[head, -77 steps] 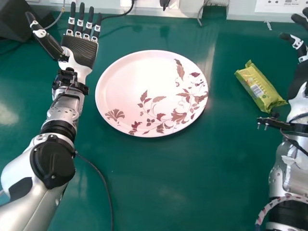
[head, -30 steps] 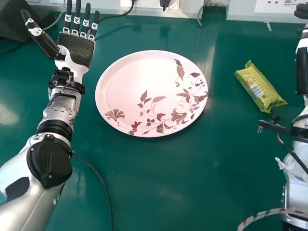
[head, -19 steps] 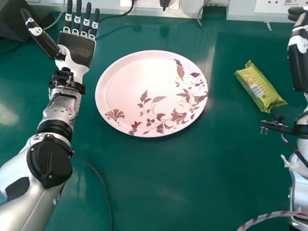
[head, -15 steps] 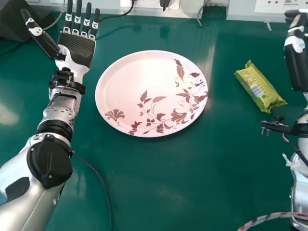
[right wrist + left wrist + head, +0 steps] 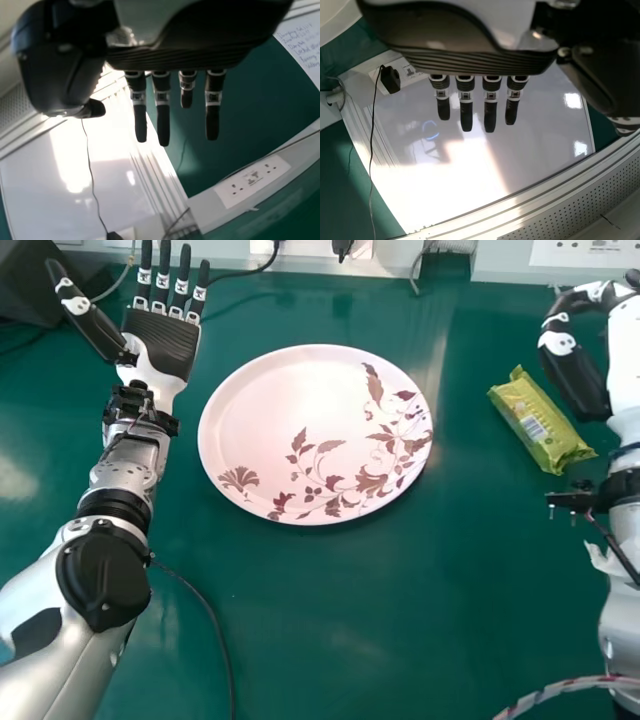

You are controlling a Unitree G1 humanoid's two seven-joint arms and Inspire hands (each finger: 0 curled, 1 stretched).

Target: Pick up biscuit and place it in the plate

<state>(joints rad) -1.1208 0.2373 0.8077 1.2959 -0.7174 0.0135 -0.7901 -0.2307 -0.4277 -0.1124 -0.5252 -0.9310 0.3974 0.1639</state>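
In the head view the biscuit packet (image 5: pixel 541 421), yellow-green, lies on the table to the right of the plate (image 5: pixel 240 390), a pink oval with brown leaf patterns. My right hand (image 5: pixel 625 350) is at the right edge, just right of the packet and not on it, its thumb bent toward the far side. The right wrist view has my right hand (image 5: pixel 162 107) with straight fingers and nothing held. My left hand (image 5: pixel 163 340) is open, palm up, beyond the plate's left side; its straight fingers hang into the left wrist view, where the left hand (image 5: pixel 466 102) holds nothing.
The green table (image 5: pixel 400 610) carries a thin black cable (image 5: pixel 215 620) beside the left forearm. A dark box (image 5: pixel 55 285) stands at the far left. Sockets and a pale ledge (image 5: pixel 500 262) run along the table's far edge.
My right hand has turned and shifted left, bringing its thumb closer to the packet. The left hand moved slightly left earlier and has barely moved since. Packet and plate have stayed put.
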